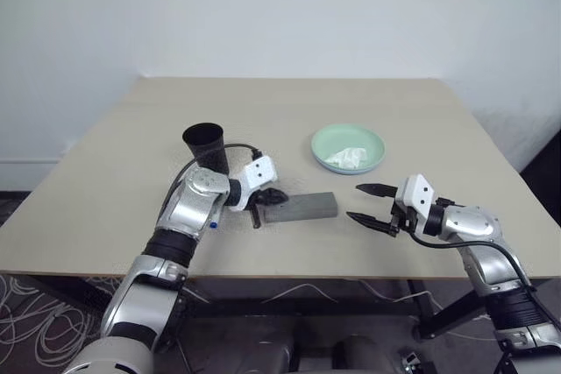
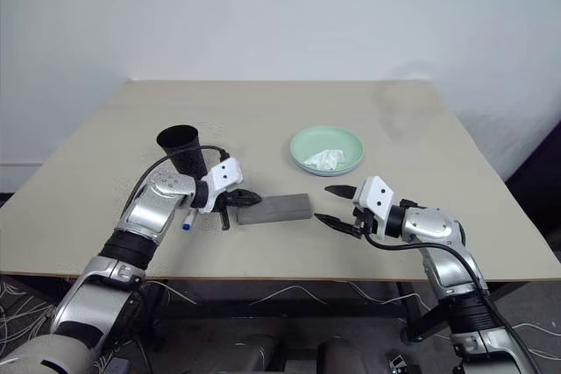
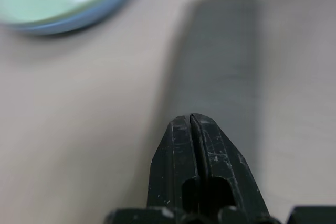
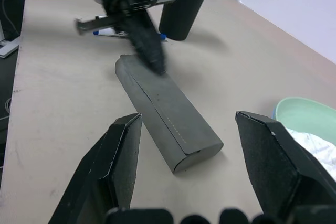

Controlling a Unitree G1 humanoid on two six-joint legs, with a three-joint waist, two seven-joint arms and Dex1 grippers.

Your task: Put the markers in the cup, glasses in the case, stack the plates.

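A marker came first from the left: it had a blue cap (image 2: 188,222) and lay flat on the beige counter (image 1: 96,190), partly hidden beneath the left arm, just in front of the cup (image 1: 207,147). That black cup stood upright near the counter's left side. Just right of it, the left claw (image 1: 273,196) had its two black fingers (image 3: 202,163) pressed together, holding nothing, with their tip over the left end of the case (image 1: 302,207). The grey case lay closed and flat on the counter, between the two claws. Behind it and to the right sat the plates (image 1: 348,148), the mint green one stacked on the light blue one, whose rim showed underneath in the wrist views. A crumpled white tissue (image 1: 347,158) rested in the green plate. Farthest right, the right claw (image 1: 369,204) hovered with its fingers (image 4: 113,166) spread apart and empty, pointing toward the case's right end without touching it.
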